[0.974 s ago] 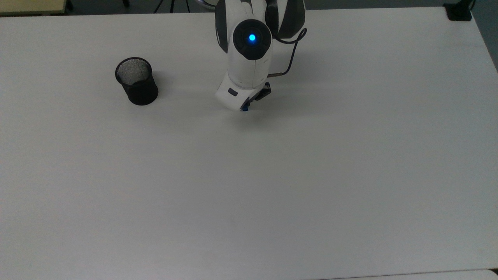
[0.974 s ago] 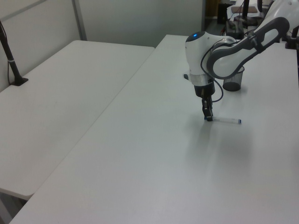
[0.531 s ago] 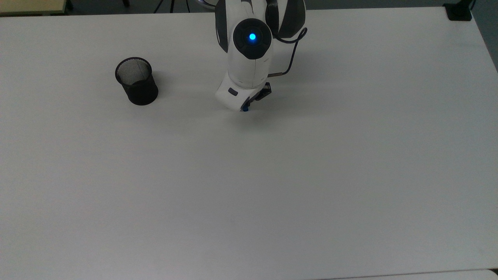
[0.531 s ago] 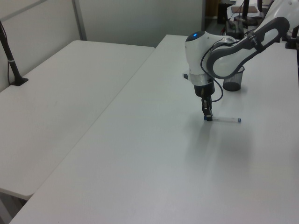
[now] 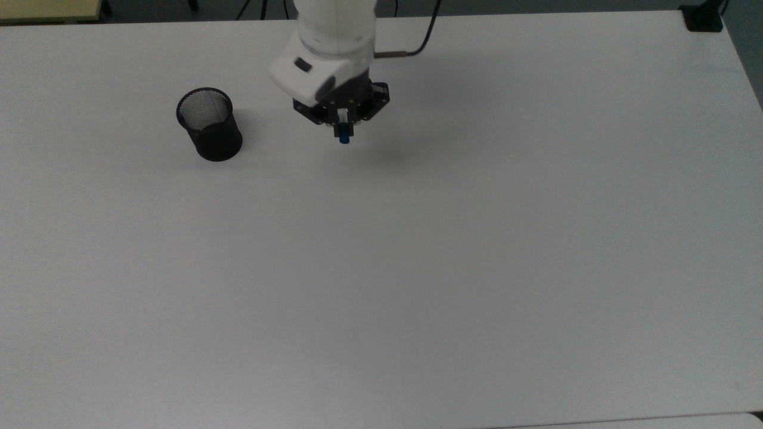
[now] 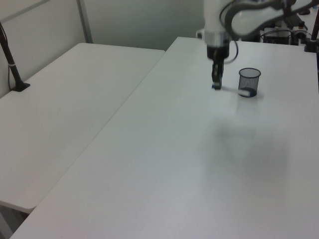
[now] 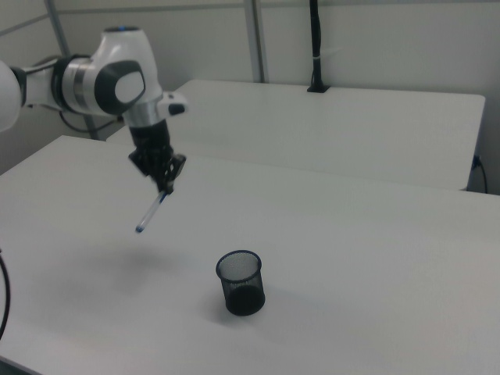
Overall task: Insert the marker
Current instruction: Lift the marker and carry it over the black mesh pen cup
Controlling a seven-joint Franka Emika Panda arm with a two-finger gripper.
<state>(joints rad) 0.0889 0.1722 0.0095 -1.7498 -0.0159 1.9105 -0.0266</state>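
Observation:
My gripper (image 5: pixel 344 124) hangs above the white table (image 5: pixel 417 268), shut on the marker (image 5: pixel 344 137). In the right view the gripper (image 7: pixel 167 183) holds the marker (image 7: pixel 151 212) by its upper end, and the white barrel slants down to a blue tip, well off the table. The black mesh cup (image 5: pixel 208 124) stands upright and empty at the top view's left, apart from the gripper. In the left view the gripper (image 6: pixel 216 82) is just left of the cup (image 6: pixel 249 82). In the right view the cup (image 7: pixel 241 283) is lower right of the marker.
A second white table (image 6: pixel 65 114) adjoins at the left view's left, with a black post (image 6: pixel 12 69) clamped to it. A black cable (image 5: pixel 417 42) trails from the arm near the table's far edge. A black clamp (image 5: pixel 703 18) sits at the top view's upper right corner.
The marker was lying on the table with the gripper at one end. It now hangs tilted in the raised gripper, which has moved toward the top view's upper left, nearer the cup.

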